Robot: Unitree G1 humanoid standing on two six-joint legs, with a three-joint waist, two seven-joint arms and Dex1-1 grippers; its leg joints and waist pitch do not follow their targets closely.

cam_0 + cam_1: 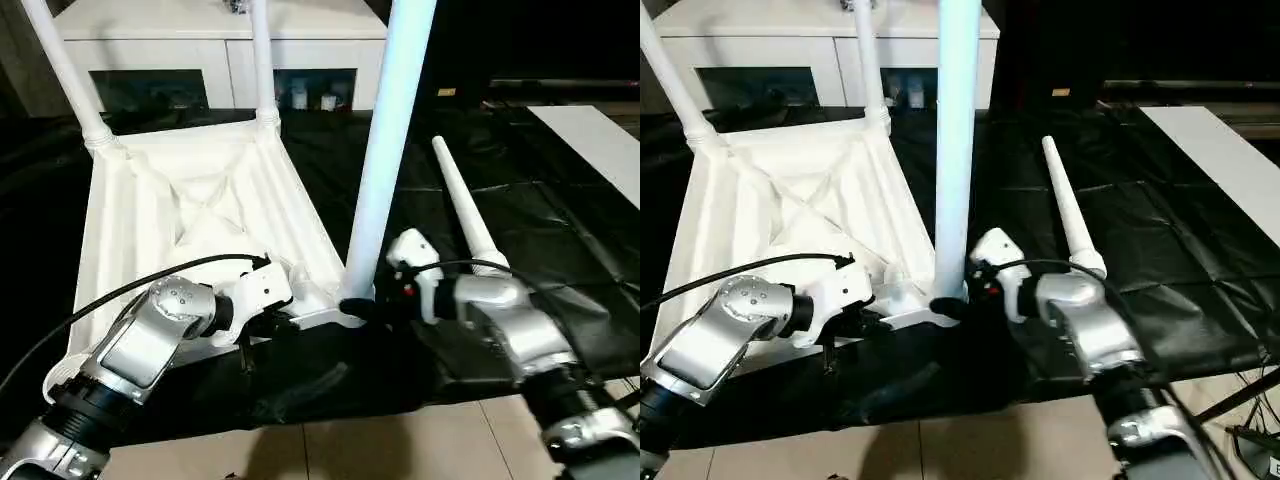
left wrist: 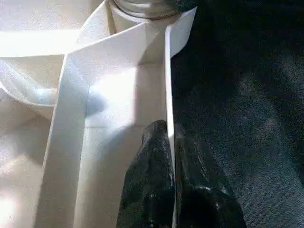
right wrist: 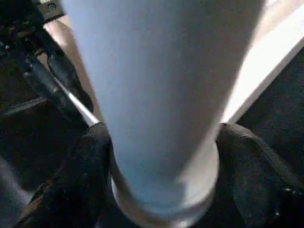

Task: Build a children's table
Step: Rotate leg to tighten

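My left gripper (image 2: 171,161) pinches the near rim of the upturned table top (image 1: 190,200). At its near right corner my right gripper (image 3: 161,190) clasps the base of an upright leg (image 1: 385,150). A loose leg (image 1: 465,215) lies on the black sheet (image 1: 560,220) beyond.

A white cabinet (image 1: 210,60) with glass-fronted compartments stands behind black sheeting (image 1: 520,220) spread over pale floor tiles (image 1: 400,450).

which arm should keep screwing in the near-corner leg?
Right, probably. The right pincer already straddles the base of the near-corner leg, a finger on each side, so it can turn it. The left pincer is shut on the table top's rim, steadying it. A spare leg lies on the black sheet.
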